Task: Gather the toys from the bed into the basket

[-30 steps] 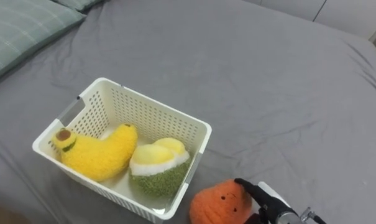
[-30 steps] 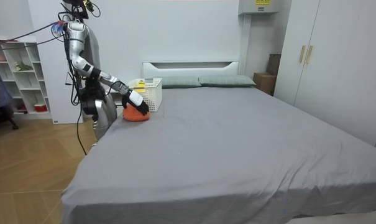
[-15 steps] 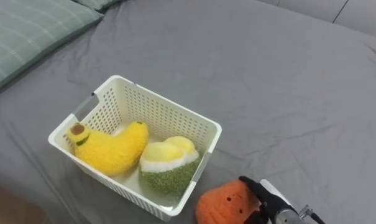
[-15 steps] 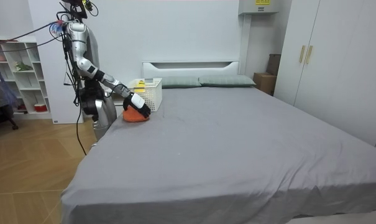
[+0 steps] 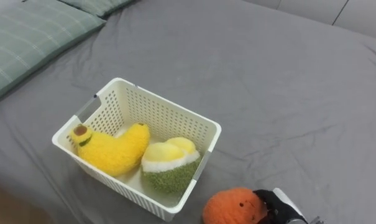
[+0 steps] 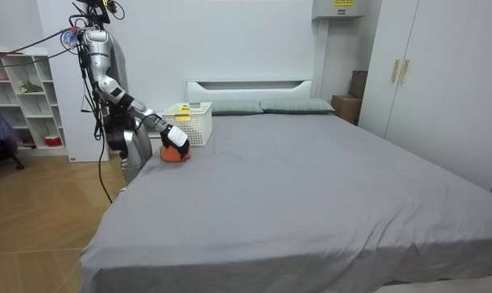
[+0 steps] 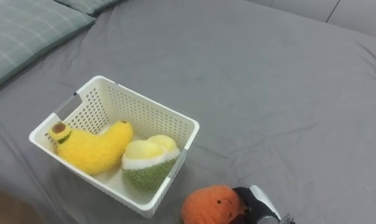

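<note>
The right hand (image 5: 276,208) sat at the bottom edge of the frame, right of centre, with its dark fingers (image 5: 263,200) curled round the right side of the orange plush toy (image 5: 233,207). The toy lay low at the grey bed (image 5: 281,93) sheet; whether it rested on the sheet could not be told. It was outside the basket, just beside the basket's near right corner.

Up and to the left of the toy, in the middle left of the frame, stood the white slatted basket (image 5: 167,116) on the sheet. Inside it, the yellow banana toy (image 5: 113,151) lay along the left side. The green and yellow round toy (image 5: 169,167) lay in the right part, touching the banana.

A green checked pillow (image 5: 32,43) filled the upper left corner, well apart from the basket.

In the room view the robot stood at the side of the bed, at the room view's left, near the headboard (image 6: 250,85). Its arm reached down to the orange toy beside the basket at the bed's edge.
</note>
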`<state>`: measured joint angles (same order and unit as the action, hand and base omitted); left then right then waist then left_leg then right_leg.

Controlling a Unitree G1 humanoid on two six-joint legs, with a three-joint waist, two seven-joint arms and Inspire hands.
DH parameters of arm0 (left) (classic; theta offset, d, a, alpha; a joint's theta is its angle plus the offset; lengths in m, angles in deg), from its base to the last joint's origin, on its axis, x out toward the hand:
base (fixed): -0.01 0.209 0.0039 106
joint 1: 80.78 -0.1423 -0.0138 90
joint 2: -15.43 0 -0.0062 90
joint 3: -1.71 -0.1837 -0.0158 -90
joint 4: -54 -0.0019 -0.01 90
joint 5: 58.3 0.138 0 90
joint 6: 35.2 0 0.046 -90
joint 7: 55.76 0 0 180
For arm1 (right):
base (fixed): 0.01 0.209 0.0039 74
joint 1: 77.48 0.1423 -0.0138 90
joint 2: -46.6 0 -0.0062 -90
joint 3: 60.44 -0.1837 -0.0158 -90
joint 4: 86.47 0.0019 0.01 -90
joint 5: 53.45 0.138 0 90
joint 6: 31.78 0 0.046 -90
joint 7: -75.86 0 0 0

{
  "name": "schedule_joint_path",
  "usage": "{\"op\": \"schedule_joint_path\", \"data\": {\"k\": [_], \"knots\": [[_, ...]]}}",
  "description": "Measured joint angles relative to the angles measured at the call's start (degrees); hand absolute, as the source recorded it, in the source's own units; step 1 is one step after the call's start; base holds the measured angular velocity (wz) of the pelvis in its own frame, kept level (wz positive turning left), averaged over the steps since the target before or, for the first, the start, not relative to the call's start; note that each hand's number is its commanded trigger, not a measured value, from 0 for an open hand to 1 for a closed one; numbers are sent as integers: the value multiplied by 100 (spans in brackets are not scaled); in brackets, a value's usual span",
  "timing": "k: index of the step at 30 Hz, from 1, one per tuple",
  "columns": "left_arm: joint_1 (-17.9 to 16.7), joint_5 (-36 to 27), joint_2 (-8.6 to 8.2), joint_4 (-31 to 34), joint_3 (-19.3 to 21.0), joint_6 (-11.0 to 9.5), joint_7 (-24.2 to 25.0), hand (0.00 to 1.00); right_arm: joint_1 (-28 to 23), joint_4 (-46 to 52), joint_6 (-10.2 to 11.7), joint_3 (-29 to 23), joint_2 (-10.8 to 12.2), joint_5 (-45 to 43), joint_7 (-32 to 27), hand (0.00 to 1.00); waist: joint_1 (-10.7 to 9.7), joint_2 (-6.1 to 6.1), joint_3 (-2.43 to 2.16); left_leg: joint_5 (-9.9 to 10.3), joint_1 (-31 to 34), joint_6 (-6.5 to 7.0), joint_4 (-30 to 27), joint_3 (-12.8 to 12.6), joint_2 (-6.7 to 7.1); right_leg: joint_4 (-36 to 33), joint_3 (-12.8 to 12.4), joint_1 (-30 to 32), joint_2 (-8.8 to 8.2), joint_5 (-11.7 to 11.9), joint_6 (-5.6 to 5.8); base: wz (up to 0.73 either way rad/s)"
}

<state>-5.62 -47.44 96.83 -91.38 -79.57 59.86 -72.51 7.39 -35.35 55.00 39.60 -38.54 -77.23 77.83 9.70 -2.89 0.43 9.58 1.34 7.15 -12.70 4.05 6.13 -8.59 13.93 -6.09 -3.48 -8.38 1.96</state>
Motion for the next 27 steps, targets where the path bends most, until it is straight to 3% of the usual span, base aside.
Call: {"op": "schedule_joint_path", "data": {"k": [6,27], "knots": [[2,-8,3,-28,-2,-25,-2,0,70,-567,128,0,7,361,-52,100,-2,-25,-15,6,-85,6,-4,23,5,6,23,-91,-2,0,1,1],[27,-8,11,-159,40,-110,-14,0,-73,-378,148,-16,14,872,-265,100,-29,-83,-11,4,-83,6,2,19,17,3,4,-75,-17,-2,3,0]]}}
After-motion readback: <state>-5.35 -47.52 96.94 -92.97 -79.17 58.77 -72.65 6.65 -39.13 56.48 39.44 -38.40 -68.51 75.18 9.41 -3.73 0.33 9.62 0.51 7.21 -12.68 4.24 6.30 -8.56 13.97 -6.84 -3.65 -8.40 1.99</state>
